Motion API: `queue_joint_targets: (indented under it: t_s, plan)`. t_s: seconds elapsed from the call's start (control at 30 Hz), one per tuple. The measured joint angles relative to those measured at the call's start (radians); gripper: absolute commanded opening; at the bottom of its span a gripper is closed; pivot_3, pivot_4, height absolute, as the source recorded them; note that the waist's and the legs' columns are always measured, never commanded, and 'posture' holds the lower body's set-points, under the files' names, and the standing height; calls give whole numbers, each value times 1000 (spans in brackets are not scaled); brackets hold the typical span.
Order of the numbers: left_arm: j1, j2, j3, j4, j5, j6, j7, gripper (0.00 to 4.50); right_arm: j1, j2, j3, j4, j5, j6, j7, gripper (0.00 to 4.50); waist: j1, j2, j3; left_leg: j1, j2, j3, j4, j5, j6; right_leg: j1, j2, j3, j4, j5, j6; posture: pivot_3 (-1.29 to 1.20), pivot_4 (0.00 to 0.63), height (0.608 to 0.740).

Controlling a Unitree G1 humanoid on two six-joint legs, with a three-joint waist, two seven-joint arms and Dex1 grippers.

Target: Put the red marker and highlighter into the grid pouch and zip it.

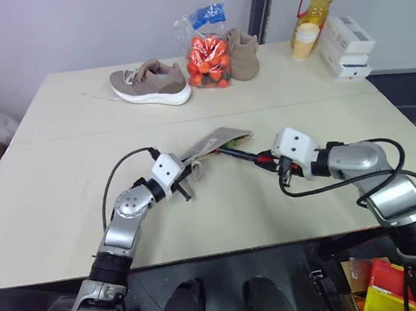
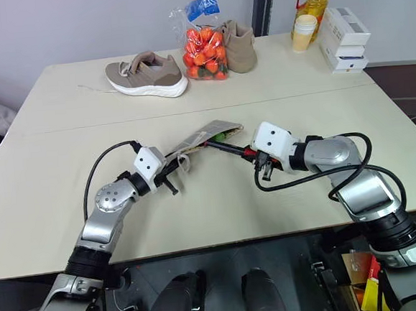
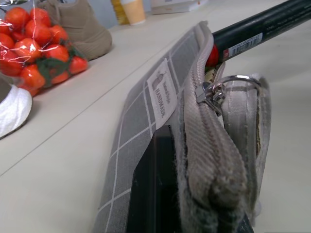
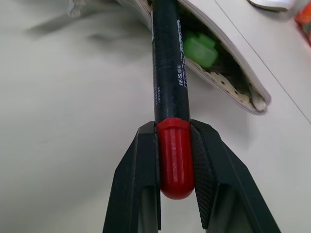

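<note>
**Marker at the pouch mouth, highlighter partly hidden inside**

Closest to the head camera, the left gripper point(image 1: 185, 173) is clenched on one end of the grid pouch point(image 1: 214, 142) — a flat grey fabric case with white grid lines, a small white label point(image 3: 162, 92) and a metal zipper pull point(image 3: 210, 90) — holding it tilted up off the pale table point(image 1: 66, 181). Its fingers are mostly buried under the fabric in the left wrist view. Opposite, the right gripper point(image 4: 176, 145) grasps the red marker point(image 4: 171, 92) by its red end; the slim black length runs into the pouch's open mouth, its far tip hidden. Inside the opening, the chunky bright green highlighter point(image 4: 200, 48) shows only in part — its remainder covered by the pouch's edge and the marker.
</note>
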Motion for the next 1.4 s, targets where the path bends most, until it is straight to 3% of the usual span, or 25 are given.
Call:
queue_joint_targets:
  t_s: [0.53,0.6,0.63,0.8,0.83,1.23,1.4]
  plan:
    - [10,49,-77,-94,6,19,-114,0,-149,-23,189,59,-254,-72,39,324,-2,0,0,0,0,0,0,0,0,-1,0,0,0,0,0,0,150,740]
    - [10,50,-77,-99,6,30,-115,0,-162,1,192,65,-266,-77,42,1388,-4,0,0,0,0,0,0,0,0,-1,0,0,0,0,0,0,150,740]
    - [10,50,-77,-101,6,33,-115,0,-169,15,192,65,-266,-77,47,1637,-3,0,0,0,0,0,0,0,0,-1,0,0,0,0,0,0,150,740]
    - [9,47,-77,-101,5,36,-115,0,-181,44,179,43,-262,-68,59,4341,0,0,0,0,0,0,0,0,0,-1,0,0,0,0,0,0,150,740]
    - [9,45,-77,-101,4,36,-116,0,-181,44,173,43,-262,-67,59,4464,1,0,0,0,0,0,0,0,0,0,0,0,0,0,0,0,150,740]
    - [-8,-26,-22,-96,-56,92,-61,0,-70,2,-110,-37,-63,100,70,4464,2,0,0,-1,0,0,0,0,0,0,0,0,0,0,0,0,150,740]
    - [-65,-111,23,-62,-108,147,11,0,-20,19,-133,-54,-7,138,38,4464,0,0,0,-1,0,0,0,0,0,0,0,0,0,0,0,0,150,740]
